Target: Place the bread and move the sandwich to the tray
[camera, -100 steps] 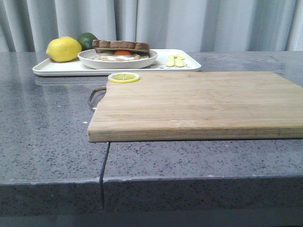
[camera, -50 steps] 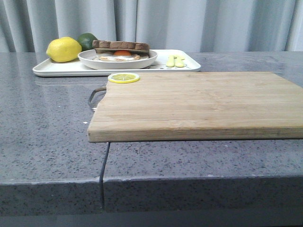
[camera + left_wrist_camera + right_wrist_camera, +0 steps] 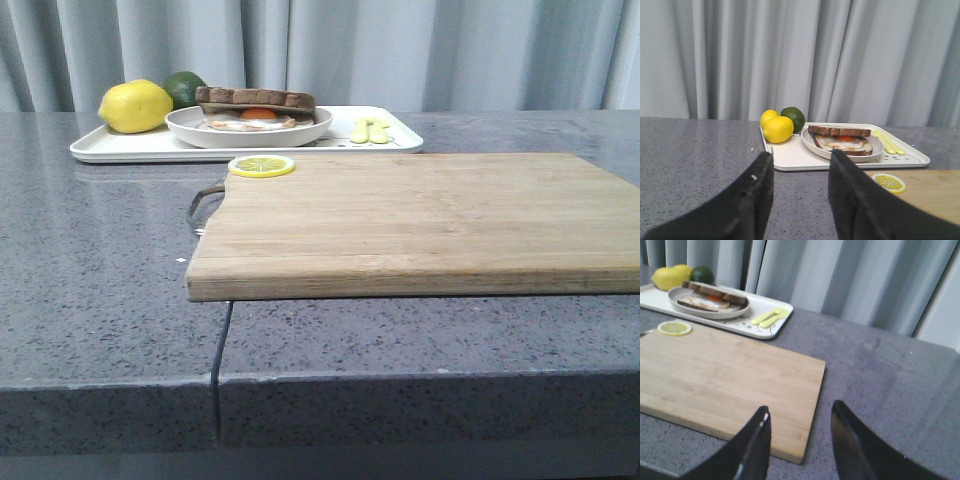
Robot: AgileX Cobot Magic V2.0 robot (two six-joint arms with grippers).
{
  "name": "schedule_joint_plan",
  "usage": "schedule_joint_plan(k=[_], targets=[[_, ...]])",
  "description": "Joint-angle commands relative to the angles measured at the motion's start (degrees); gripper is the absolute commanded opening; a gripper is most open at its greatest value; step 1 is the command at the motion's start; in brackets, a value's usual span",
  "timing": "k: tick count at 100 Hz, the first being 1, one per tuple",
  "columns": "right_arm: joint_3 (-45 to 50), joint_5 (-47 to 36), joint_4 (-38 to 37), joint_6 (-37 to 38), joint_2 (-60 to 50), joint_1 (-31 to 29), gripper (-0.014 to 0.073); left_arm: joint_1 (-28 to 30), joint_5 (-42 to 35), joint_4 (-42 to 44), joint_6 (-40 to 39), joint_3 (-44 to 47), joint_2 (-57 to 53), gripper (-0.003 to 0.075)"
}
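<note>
The sandwich (image 3: 255,106), brown bread slices with a fried egg between them, lies in a round white plate (image 3: 200,131) on the white tray (image 3: 120,147) at the back left. It also shows in the left wrist view (image 3: 841,141) and the right wrist view (image 3: 710,296). The top bread slice (image 3: 255,97) lies on the egg. No separate loose slice shows. My left gripper (image 3: 801,162) is open and empty, well short of the tray (image 3: 795,157). My right gripper (image 3: 800,415) is open and empty over the near right corner of the cutting board (image 3: 725,375). Neither gripper shows in the front view.
Two lemons (image 3: 135,106) and a lime (image 3: 184,86) sit on the tray's left end, yellow cutlery (image 3: 370,130) on its right end. A lemon slice (image 3: 261,165) lies on the far left corner of the wooden cutting board (image 3: 420,220). Grey curtains hang behind the stone counter (image 3: 100,300).
The whole front view has shifted very slightly; nothing in it has moved.
</note>
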Motion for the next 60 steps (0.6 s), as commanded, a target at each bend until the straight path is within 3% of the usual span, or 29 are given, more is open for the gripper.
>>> schedule_joint_plan(k=[1, 23, 30, 49, 60], targets=[[-0.07, -4.18, -0.61, 0.02, -0.66, -0.3, 0.0302, 0.06, -0.06, -0.4, 0.04, -0.83, -1.43, 0.0243], [0.13, -8.01, -0.61, 0.02, -0.66, -0.3, 0.0298, 0.06, 2.9, -0.4, 0.04, -0.54, -1.93, 0.0239], [0.13, -7.99, -0.61, 0.02, -0.66, -0.3, 0.027, 0.06, 2.54, -0.4, 0.04, -0.54, -1.93, 0.0204], [0.13, -8.0, -0.61, 0.02, -0.66, -0.3, 0.0048, 0.06, 2.18, -0.4, 0.04, -0.54, -1.93, -0.0013], [0.13, -7.95, -0.27, 0.02, -0.66, -0.3, -0.0096, 0.06, 2.18, -0.4, 0.04, -0.54, -1.93, -0.0019]])
